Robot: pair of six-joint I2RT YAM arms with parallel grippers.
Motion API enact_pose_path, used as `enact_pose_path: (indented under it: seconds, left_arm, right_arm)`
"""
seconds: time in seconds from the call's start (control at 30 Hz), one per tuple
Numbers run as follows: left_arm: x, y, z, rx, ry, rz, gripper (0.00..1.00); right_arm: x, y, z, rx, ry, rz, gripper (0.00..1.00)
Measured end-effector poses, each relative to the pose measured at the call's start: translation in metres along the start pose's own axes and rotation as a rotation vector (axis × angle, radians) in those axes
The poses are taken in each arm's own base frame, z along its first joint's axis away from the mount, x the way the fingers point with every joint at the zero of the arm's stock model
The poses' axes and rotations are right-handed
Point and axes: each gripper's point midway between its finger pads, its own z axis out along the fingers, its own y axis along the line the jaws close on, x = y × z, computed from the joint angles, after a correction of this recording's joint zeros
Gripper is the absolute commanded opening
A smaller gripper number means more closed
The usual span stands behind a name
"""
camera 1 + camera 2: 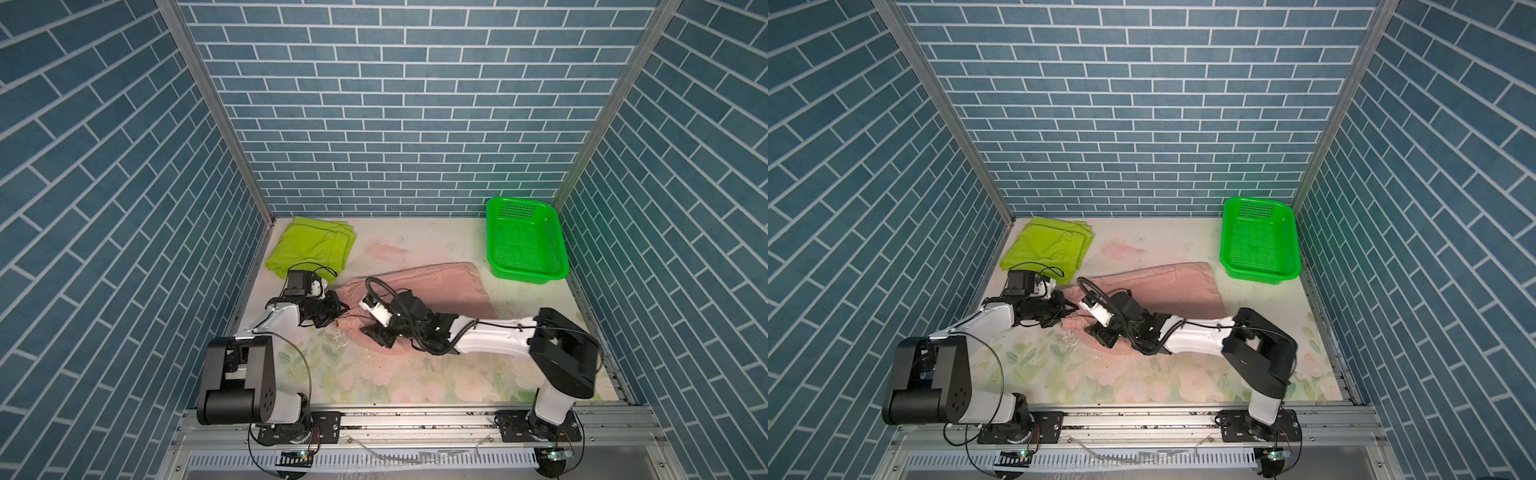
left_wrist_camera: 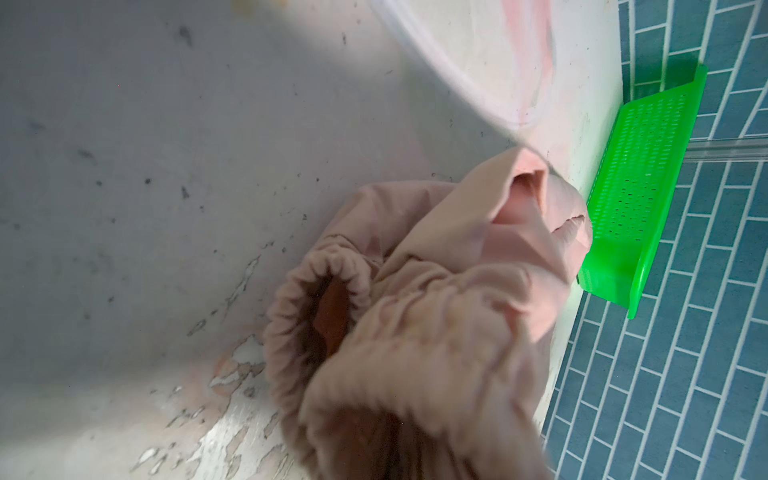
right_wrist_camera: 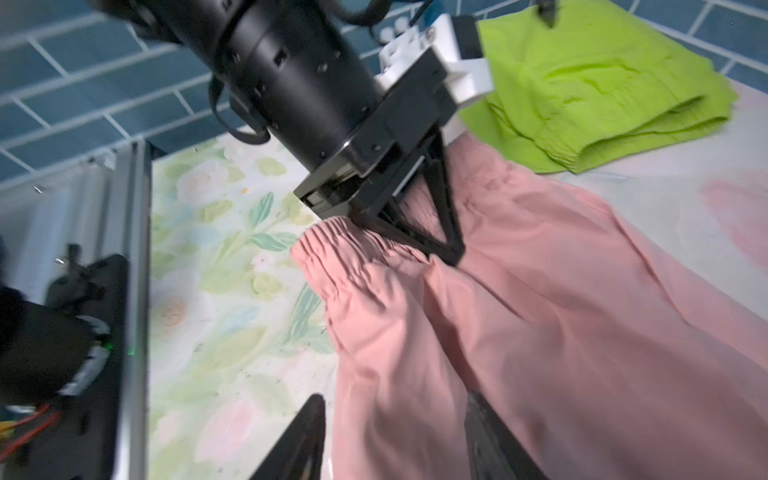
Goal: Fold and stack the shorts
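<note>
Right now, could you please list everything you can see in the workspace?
lime-green shorts: one, lime green, folded, far left corner
pink shorts: one, dusty pink, unfolded, mid-table
basket: one, bright green, far right corner
table cover: one, pale floral, under everything
walls: three, blue brick pattern, around the table
left arm: one, black and white, jaws shut on the pink waistband
right arm: one, black and white, jaws open over the pink shorts
</note>
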Motion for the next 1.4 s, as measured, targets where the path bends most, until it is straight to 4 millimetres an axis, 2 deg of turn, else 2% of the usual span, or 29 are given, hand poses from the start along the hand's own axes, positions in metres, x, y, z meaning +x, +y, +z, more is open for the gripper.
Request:
enact_pose_path:
  seconds: [0.07,0.13,0.2,0.3,0.33,0.43,0.53,0.67,1.03,1.1,1.3,1.4]
  left_arm:
    - [-0.006,-0.009,-0.009,-0.009,-0.013,0.03,0.0]
    - [-0.014,-0.019,-0.02,-0.022,-0.033,0.068,0.0]
    - [-0.02,-0.029,-0.032,-0.033,-0.053,0.101,0.0]
    - [-0.03,-0.044,-0.049,-0.051,-0.079,0.152,0.0]
    - [-0.034,-0.048,-0.054,-0.058,-0.086,0.167,0.0]
    - [-0.043,-0.059,-0.065,-0.081,-0.102,0.204,0.0]
    - [-0.051,-0.065,-0.071,-0.097,-0.112,0.227,0.0]
    - [-0.056,-0.066,-0.073,-0.119,-0.099,0.238,0.0]
    - [-0.053,-0.055,-0.066,-0.175,-0.025,0.252,0.0]
    - [-0.057,-0.056,-0.066,-0.184,-0.02,0.26,0.0]
    - [-0.071,-0.061,-0.071,-0.224,-0.01,0.297,0.0]
    - [-0.074,-0.061,-0.073,-0.248,0.004,0.31,0.0]
  right_arm:
    - [-0.006,-0.012,-0.032,0.032,-0.008,0.052,0.4]
    - [0.002,-0.025,-0.058,0.079,0.011,0.1,0.39]
    - [0.024,-0.028,-0.07,0.103,0.066,0.124,0.25]
    - [0.076,-0.027,-0.073,0.115,0.212,0.172,0.03]
    - [0.092,-0.025,-0.072,0.111,0.262,0.185,0.0]
    - [0.123,-0.021,-0.065,0.092,0.36,0.209,0.0]
    - [0.137,-0.016,-0.051,0.065,0.414,0.217,0.0]
    - [0.139,-0.011,-0.03,0.03,0.427,0.216,0.0]
    - [0.096,-0.008,-0.008,-0.002,0.335,0.169,0.0]
    - [0.097,-0.008,0.001,-0.015,0.344,0.163,0.0]
    - [0.121,-0.004,0.032,-0.064,0.429,0.154,0.0]
    - [0.119,0.004,0.049,-0.107,0.441,0.137,0.0]
